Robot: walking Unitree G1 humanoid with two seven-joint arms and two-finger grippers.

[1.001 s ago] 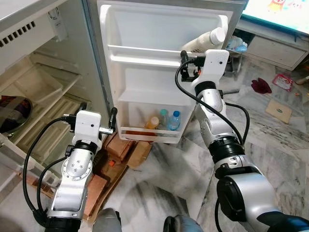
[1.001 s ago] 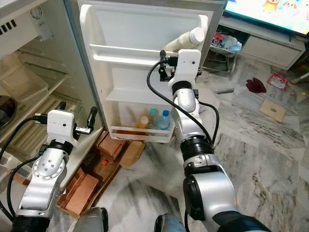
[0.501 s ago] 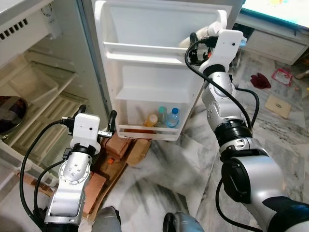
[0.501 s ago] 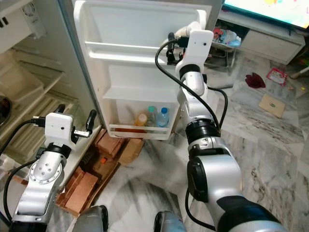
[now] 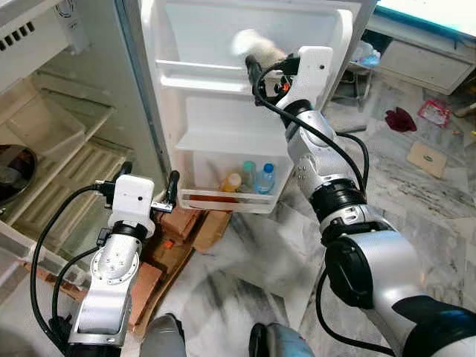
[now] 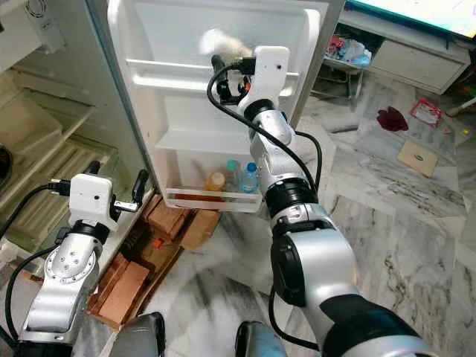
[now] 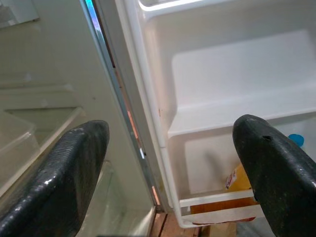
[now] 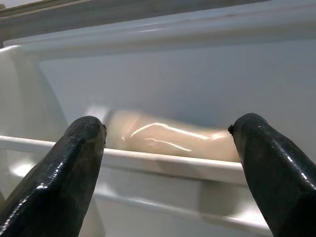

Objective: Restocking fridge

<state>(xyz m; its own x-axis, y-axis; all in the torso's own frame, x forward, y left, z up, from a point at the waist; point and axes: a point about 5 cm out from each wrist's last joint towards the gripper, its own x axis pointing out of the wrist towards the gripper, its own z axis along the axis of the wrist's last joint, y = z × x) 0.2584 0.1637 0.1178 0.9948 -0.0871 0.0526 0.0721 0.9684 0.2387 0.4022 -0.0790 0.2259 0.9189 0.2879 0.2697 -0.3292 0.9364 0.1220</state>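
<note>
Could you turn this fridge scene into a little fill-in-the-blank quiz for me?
1. The cream bottle lies on its side in the ____ shelf of the fridge door.
2. The right gripper, just in front of that bottle, has its fingers ____.
3. The bottom door shelf holds ____ small bottles.
4. The left gripper, low beside the door, holds ____.

Missing words: top; open; three; nothing

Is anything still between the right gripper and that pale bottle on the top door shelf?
Yes: the shelf's white guard rail. The pale bottle lies blurred behind it, and the open right gripper sits in front of the rail, apart from the bottle.
</note>
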